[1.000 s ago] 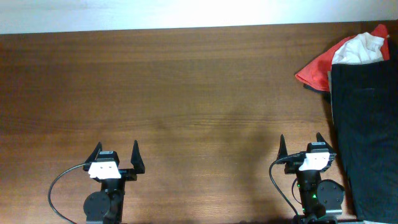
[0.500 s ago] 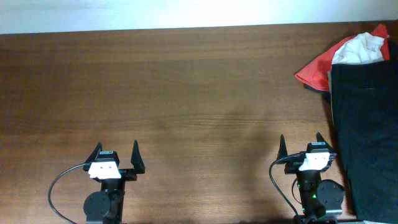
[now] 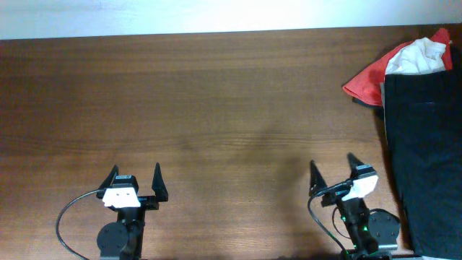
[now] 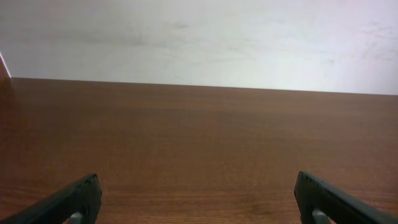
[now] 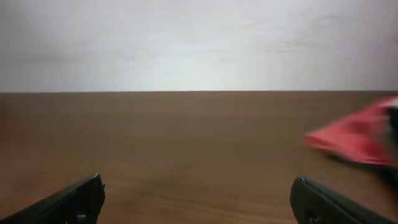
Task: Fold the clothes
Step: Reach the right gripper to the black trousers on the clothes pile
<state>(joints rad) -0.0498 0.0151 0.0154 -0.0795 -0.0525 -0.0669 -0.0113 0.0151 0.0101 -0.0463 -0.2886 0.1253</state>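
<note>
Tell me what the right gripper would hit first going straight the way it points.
Probably nothing: the right gripper faces bare table to its far edge. The red cloth lies right of that line, though depth is unclear.

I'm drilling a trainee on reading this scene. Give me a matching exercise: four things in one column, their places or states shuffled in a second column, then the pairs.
Things
1. black garment
2. red cloth
3. white cloth
4. left pincer

Places or states
A. open, holding nothing, at the near edge
B. bunched up at the far right corner
C. stretched along the right edge
D. pointing out leftward at the far right

Pairs: 1-C, 2-D, 3-B, 4-A
</note>
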